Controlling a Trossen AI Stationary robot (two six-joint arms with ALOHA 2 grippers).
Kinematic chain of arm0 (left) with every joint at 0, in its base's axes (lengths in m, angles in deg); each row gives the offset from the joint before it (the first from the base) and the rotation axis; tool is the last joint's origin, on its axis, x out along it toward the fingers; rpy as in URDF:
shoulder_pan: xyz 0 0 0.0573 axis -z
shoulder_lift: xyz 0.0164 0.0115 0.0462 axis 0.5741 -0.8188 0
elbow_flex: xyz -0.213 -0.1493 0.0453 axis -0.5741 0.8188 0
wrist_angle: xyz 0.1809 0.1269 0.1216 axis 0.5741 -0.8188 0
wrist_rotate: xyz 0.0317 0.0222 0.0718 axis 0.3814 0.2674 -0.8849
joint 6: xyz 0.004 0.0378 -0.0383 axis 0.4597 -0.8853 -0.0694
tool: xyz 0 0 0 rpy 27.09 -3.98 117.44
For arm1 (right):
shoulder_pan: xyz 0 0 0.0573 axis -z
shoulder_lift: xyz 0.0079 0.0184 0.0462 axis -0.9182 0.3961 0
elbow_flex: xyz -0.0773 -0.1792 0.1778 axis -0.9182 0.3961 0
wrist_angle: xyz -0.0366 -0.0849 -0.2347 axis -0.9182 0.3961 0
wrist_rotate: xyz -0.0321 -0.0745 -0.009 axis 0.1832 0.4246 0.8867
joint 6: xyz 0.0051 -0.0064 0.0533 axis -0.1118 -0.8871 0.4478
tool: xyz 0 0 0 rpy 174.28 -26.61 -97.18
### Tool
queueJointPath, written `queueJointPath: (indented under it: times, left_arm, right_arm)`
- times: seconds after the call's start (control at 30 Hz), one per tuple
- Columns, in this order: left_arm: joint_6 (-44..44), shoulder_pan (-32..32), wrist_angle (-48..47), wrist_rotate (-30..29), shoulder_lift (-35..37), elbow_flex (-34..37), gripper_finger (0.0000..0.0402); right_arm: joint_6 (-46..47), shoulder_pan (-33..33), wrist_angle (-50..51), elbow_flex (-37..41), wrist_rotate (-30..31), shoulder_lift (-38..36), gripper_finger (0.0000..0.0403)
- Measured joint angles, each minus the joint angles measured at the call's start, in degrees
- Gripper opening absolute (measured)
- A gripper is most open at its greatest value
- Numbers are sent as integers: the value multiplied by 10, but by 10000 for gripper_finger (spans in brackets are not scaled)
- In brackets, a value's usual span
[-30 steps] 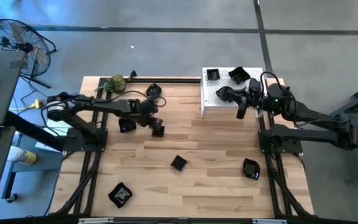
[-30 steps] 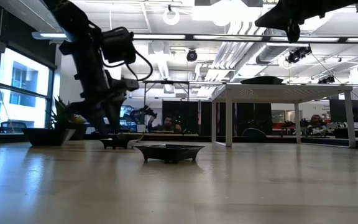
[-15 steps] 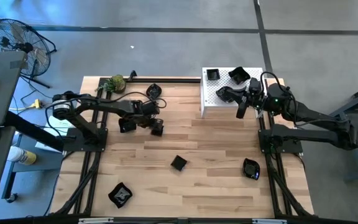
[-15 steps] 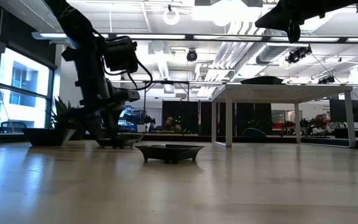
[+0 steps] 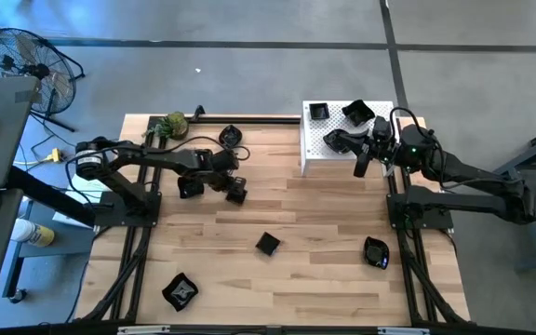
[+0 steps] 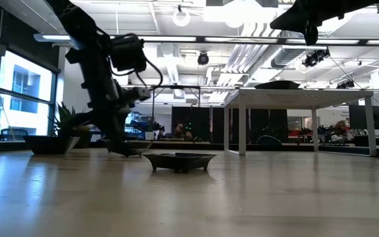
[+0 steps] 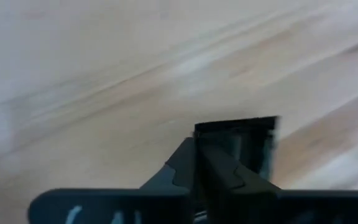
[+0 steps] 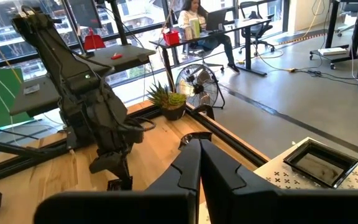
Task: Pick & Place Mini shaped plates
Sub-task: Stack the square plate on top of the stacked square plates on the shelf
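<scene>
Far-left quarter of table: left gripper [image 5: 235, 189] stood low over a small square plate [image 5: 236, 194], fingers drawn together on its rim.
Change noted: one second before, these fingers stood wide apart over the same plate; they had since snapped shut. Judged to mean the pick was made and the lift was due next.
Left wrist view: closed fingers [image 7: 219, 171] met on the dark rim of the square plate [image 7: 241, 140], with wood grain beyond.
Low view: left gripper [image 6: 125, 148] reached down to the table surface, behind a shallow plate [image 6: 179, 160] in the foreground.
Neighbouring plate: one more [image 5: 190, 188] lay just left of the gripped one; another [image 5: 231, 136] lay farther back, near the rail.
Loose plates, near half: one at centre [image 5: 267, 244], one near-left [image 5: 180, 291], one near-right [image 5: 376, 252].
Destination, judged: white perforated board [image 5: 319, 154] at far right, already bearing two plates [image 5: 318, 112] [image 5: 358, 113].
Right gripper [image 5: 361, 168]: pincer closed on nothing, parked over the white board's near-right edge, idle and unchanged.
Green leafy ball [image 5: 174, 123]: far-left corner, not part of the job.
Task standing: two placed, six left on the wood, counting the one in grip.
</scene>
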Motion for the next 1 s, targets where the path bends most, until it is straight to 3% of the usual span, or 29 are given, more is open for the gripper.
queueJointPath:
  times: [0.3, 0.57, 0.77, 1.0]
  left_arm:
    - [68, 0, 116, -2, 44, 0, 2]
    - [87, 0, 297, -79, 47, 0, 1]
    - [-6, 0, 403, -159, 47, 0, 1]
    - [-158, 0, 511, -193, 47, 0, 1]
  right_arm:
    - [50, 0, 26, 0, 1, 0, 6]
    - [184, -20, 10, 0, 1, 68, 39]
    - [213, -59, -62, -27, 0, 177, 91]
    - [204, -69, -66, -117, 50, 314, 98]
